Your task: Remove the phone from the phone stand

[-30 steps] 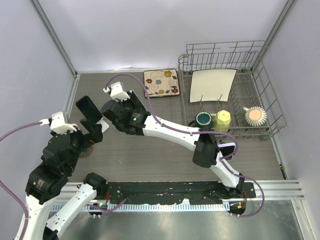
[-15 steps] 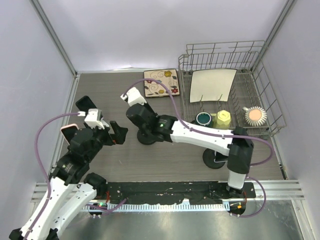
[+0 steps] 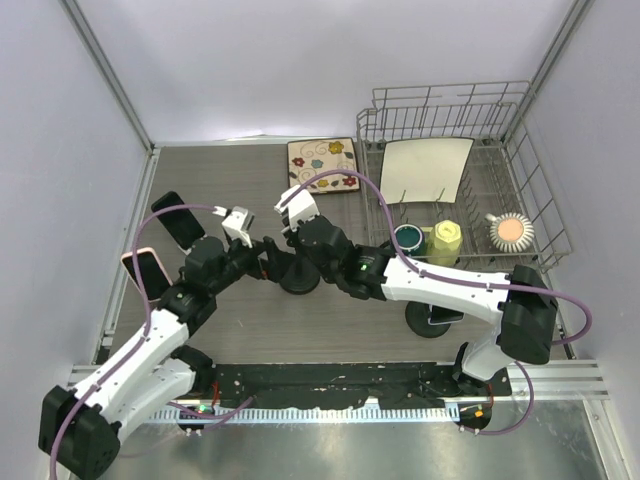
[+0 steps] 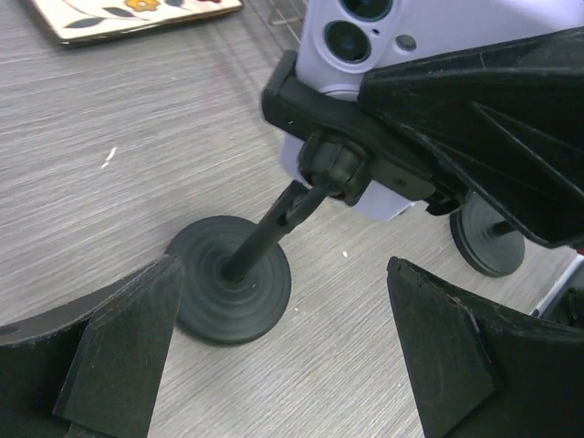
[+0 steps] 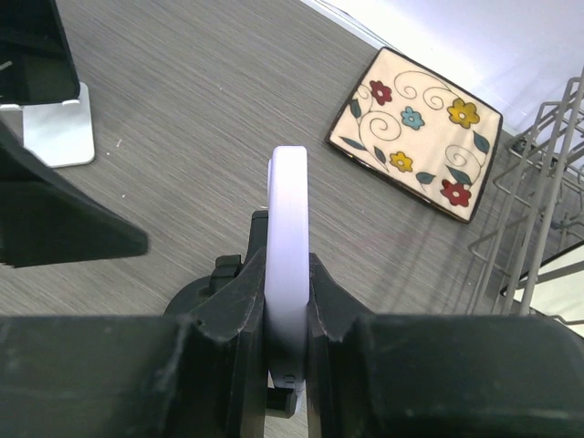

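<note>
A lavender phone (image 4: 383,32) sits in the clamp of a black phone stand (image 4: 333,164), which has a thin stem and a round base (image 4: 233,292). My right gripper (image 5: 288,301) is shut on the phone (image 5: 287,219), one finger on each flat face, with the phone seen edge-on. My left gripper (image 4: 287,365) is open and empty, well above the table, its fingers (image 4: 119,351) reaching toward the stand's upper part. In the top view both grippers meet at the stand (image 3: 298,282); the left gripper (image 3: 262,262) is on its left, and the right gripper (image 3: 298,255) hides the phone.
A dish rack (image 3: 520,170) with a plate, cups and a striped mug stands at the right. A floral tile (image 3: 322,165) lies at the back. A second black round base (image 3: 432,320) sits at the right. A dark phone on a white stand (image 3: 180,222) and a pink-cased phone (image 3: 148,272) are at the left.
My left gripper has swung right and down toward the stand's upper part. My right gripper has shifted right and now sits over the stand, closed on the phone.
</note>
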Robot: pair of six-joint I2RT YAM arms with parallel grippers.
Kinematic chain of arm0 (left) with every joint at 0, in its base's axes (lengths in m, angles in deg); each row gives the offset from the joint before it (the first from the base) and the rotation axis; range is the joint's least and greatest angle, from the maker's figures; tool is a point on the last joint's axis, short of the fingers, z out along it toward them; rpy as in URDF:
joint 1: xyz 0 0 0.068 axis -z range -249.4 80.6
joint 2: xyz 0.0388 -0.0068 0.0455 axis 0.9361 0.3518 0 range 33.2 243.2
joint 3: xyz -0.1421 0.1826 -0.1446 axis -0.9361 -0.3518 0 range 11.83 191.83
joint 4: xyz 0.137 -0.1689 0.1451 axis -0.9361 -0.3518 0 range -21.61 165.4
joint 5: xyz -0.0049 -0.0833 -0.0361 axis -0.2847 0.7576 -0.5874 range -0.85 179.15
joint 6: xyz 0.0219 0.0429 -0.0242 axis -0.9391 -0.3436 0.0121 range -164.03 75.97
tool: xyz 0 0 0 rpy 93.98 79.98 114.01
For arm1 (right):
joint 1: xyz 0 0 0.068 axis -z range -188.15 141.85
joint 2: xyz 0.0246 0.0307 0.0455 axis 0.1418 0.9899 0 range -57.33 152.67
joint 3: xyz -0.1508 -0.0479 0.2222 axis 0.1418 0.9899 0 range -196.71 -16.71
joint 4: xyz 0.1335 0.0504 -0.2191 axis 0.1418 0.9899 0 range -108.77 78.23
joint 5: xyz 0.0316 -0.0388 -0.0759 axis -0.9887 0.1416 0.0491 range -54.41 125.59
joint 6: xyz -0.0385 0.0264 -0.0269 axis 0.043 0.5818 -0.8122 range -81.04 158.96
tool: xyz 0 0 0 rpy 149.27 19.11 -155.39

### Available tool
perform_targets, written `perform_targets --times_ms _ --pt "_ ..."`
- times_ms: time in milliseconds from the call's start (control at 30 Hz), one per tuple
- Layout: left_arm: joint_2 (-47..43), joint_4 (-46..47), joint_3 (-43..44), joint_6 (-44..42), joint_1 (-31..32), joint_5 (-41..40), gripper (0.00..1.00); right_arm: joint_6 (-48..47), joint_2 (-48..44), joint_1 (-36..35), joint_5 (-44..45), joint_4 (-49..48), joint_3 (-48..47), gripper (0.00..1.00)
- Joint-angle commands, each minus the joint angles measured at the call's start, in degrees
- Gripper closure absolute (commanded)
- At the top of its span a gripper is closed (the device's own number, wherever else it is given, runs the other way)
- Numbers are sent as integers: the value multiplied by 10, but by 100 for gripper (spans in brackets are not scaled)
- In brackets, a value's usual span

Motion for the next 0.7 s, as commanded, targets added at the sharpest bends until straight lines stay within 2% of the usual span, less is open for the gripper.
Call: perform_targets --times_ms 0,100,233,267,367,667 --pt "50 134 16 -21 1 80 5 0 -31 0 -33 -92 9 99" --pt "78 163 19 -43 1 90 14 0 -35 0 -41 -95 14 99" --pt "102 158 35 -84 2 92 24 7 -38 0 -50 -98 19 99" --pt "104 157 35 -105 2 96 30 9 -37 1 -53 -97 20 99" --pt "117 150 36 -140 2 97 40 16 -38 0 -64 -97 21 99" --pt "135 162 28 -156 4 95 56 27 -40 0 -81 -98 25 99"
